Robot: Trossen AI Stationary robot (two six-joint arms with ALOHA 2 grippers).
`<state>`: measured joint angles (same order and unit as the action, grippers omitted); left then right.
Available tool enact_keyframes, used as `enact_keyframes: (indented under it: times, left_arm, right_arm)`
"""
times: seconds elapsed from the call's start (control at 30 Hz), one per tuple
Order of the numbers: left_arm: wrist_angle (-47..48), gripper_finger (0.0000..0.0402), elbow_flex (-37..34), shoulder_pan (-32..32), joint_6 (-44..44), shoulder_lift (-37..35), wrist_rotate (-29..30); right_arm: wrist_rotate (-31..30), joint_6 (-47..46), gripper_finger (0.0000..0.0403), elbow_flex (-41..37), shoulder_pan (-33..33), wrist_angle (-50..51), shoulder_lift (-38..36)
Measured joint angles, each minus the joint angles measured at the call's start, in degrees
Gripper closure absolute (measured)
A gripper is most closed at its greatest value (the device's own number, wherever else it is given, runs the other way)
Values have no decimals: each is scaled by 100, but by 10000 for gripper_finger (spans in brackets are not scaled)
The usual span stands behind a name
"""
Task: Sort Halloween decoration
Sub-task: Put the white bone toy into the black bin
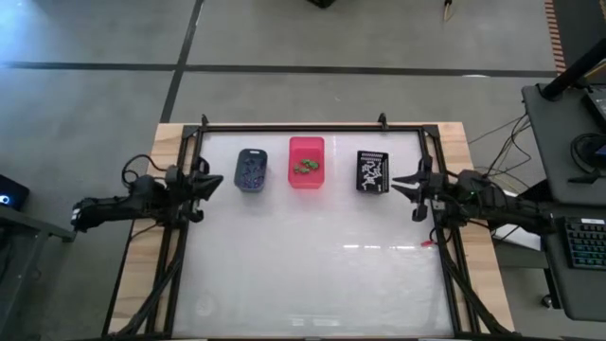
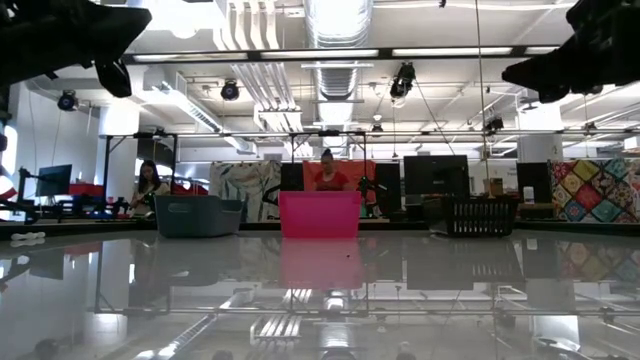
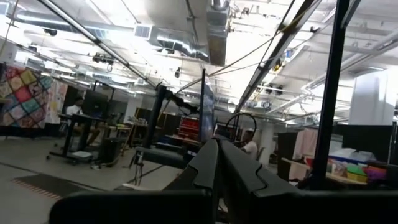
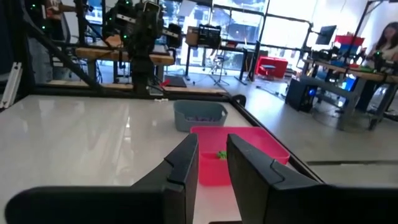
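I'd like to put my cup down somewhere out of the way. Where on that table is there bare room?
The wide white stretch of the table in front of the three bins is bare. Smaller gaps lie between the blue-grey bin, pink bin and black bin. It is crowded at the sides of that row, where the left gripper and right gripper hover.

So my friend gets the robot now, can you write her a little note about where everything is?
Left gripper: shut, empty, at the table's left edge beside the blue-grey bin.
Right gripper: fingers a little apart, empty, at the right edge beside the black bin.
Trinkets: purple ones in the blue-grey bin, green ones in the pink bin, white ones in the black bin.
Done: no loose trinkets show on the table.
Left: likely nothing; maybe check.
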<state>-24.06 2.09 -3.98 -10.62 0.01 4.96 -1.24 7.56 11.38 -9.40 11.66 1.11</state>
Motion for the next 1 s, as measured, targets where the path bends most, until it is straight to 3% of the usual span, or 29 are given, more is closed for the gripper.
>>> enact_keyframes:
  times: [0.37, 0.6, 0.73, 0.9, 1.0]
  left_arm:
    - [-203, 402, 67, -18, 356, 11, 24]
    - [-684, 402, 205, -20, 359, 162, 116]
    - [-1436, 402, 205, -14, 388, 758, -152]
    - [-2494, 402, 208, -14, 291, 2041, -160]
    - [-1850, 402, 556, -14, -515, 2627, 937]
  right_arm:
    - [-26, -411, 321, 107, 2, -60, -2]
    - [-20, -978, 330, 509, 2, -492, 723]
    - [-17, -1061, 326, 746, 2, -742, 1347]
    - [-18, -1005, 320, 1069, 2, -796, 2068]
    - [-19, -1008, 319, 1200, 2, -771, 2437]
